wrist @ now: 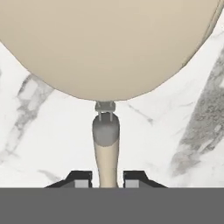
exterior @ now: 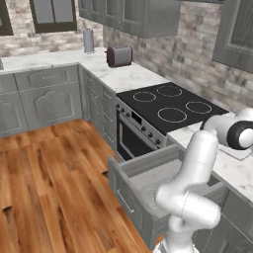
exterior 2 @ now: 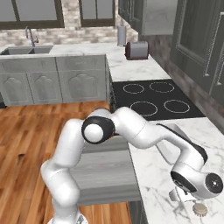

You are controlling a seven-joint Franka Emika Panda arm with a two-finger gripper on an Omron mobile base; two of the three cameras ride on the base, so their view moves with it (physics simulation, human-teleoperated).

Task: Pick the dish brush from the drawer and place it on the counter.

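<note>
Left base view: the arm reaches right, over the tabletop (exterior: 232, 173), past the open drawer (exterior: 148, 185).

Right base view: the dish brush (exterior 2: 200, 209) is at the marble, right by the tool (exterior 2: 186, 197).

Hand view: the handle runs straight between the fingertips (wrist: 79, 178), head pointing away; whether they clamp it cannot be told.

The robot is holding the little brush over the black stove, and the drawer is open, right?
Not quite. The dish brush is at the white marble counter, not the black stovetop; the right base view shows it right by the claw, well past the stovetop. Whether the claw is holding it cannot be told. The hand view also shows marble behind the brush. The drawer is open, as you said.
</note>
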